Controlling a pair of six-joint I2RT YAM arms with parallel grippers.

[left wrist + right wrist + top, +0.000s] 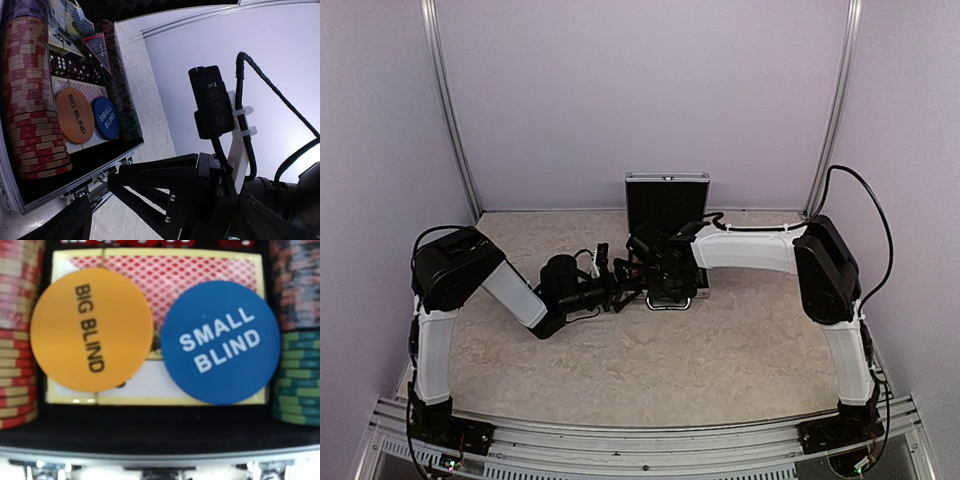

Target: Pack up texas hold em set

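The texas hold em set is a silver case (672, 304) standing open mid-table with its black lid (667, 200) upright. Inside, an orange BIG BLIND disc (92, 330) and a blue SMALL BLIND disc (220, 342) lie on a red-backed card deck (165, 275), with red chips (30, 100) and green chips (300, 375) on either side. A dark triangular marker (99, 49) sits further in. My left gripper (610, 275) is open beside the case's left front corner (75, 185), holding nothing. My right gripper (665, 272) is closed at the case's front edge, by the handle.
Red dice (65, 65) lie behind the deck. The case's latches (90, 189) face the near side. My two wrists crowd together over the case's left half. Lilac walls and metal posts (450, 120) enclose the beige table (650, 360).
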